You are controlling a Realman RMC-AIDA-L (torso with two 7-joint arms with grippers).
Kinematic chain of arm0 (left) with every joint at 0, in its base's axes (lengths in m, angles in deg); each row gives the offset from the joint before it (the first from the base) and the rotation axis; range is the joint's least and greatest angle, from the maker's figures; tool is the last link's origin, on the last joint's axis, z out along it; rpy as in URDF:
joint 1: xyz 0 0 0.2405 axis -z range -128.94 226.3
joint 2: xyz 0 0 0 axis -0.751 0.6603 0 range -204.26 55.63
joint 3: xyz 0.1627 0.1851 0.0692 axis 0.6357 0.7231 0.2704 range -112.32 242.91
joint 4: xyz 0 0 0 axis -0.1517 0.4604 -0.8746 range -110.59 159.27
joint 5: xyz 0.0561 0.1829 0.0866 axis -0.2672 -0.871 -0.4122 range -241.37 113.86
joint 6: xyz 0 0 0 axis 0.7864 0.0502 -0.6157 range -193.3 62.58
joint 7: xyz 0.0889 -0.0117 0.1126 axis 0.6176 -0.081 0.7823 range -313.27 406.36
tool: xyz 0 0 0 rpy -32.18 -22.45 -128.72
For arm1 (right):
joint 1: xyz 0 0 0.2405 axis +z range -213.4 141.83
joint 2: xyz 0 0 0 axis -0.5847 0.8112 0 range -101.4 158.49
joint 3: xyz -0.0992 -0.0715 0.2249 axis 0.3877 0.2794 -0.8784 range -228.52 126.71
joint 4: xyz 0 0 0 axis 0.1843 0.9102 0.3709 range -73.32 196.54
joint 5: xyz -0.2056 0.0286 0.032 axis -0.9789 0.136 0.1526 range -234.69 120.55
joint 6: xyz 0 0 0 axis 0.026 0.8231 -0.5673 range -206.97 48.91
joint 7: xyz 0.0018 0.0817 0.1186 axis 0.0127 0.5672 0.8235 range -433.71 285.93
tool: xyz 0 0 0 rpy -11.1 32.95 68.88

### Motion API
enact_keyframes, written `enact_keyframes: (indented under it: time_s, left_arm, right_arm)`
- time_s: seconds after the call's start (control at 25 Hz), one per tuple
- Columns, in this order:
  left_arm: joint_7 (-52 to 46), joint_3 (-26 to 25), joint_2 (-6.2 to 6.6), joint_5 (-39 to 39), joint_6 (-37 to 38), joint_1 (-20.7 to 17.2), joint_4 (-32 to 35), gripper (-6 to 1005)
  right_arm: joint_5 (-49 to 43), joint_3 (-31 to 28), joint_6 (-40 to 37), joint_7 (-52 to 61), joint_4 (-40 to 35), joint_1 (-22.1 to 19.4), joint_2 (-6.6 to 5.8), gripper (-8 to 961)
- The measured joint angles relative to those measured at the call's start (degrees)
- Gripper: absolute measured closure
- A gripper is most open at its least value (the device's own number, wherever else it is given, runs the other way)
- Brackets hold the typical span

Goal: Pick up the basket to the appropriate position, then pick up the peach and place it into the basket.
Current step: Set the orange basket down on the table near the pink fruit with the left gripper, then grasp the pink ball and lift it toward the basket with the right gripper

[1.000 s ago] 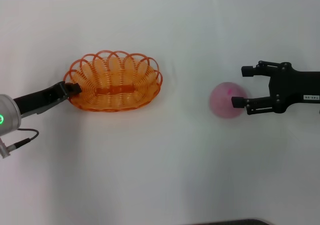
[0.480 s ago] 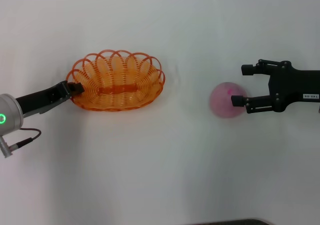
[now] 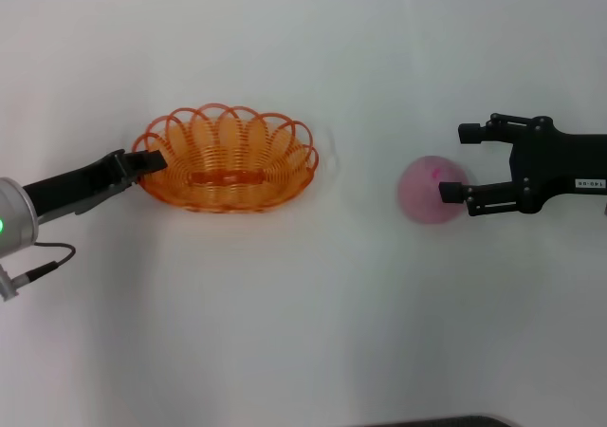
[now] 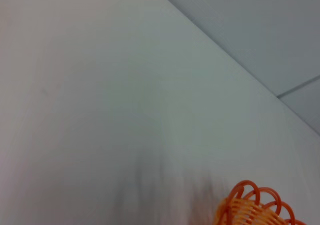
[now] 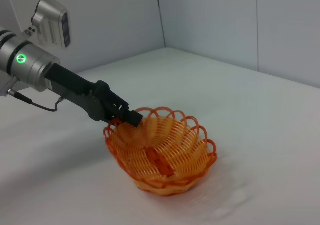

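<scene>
The left pincer (image 3: 144, 162) comes in from the robot's left side and pinches the looped rim of the basket (image 3: 228, 159) at its left end. In the right wrist view the basket (image 5: 162, 155) is tilted, with the pinched end higher than the other end, which is low near the white tabletop (image 3: 303, 313). On the robot's right side, well apart from the basket, the peach (image 3: 432, 190) lies on the tabletop. The right pincer (image 3: 456, 162) is spread; its lower finger is above the right side of the peach.
</scene>
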Motion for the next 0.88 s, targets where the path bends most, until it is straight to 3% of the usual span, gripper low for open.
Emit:
enact_keyframes:
  time_s: [0.16, 0.4, 0.6, 0.68, 0.88]
  left_arm:
    - [1.12, -2.84, 0.00, 0.39, 3.72, 0.90, -2.00, 828]
    - [5.85, -9.04, 0.13, 1.79, 9.00, 1.00, -3.44, 604]
    - [13.73, -20.12, 0.77, 0.88, 17.48, 2.69, -5.48, 371]
    - [18.98, -24.88, 1.16, 0.77, 21.53, 3.06, -5.93, 365]
    - [35.42, -29.30, 2.03, -0.20, 32.03, 3.56, -5.39, 353]
  right_arm:
    - [0.00, 0.00, -0.05, 0.00, -0.08, 0.00, 0.00, 1]
    - [0.00, 0.00, -0.40, 0.61, -0.86, -0.01, 0.13, 2]
    - [0.19, 0.00, -0.77, 4.70, -1.61, 0.23, -0.02, 2]
    - [0.20, -0.03, -0.80, 6.05, -1.95, 0.28, -0.02, 2]
    - [0.12, 0.16, -1.90, 12.11, -3.71, 0.80, -0.07, 3]
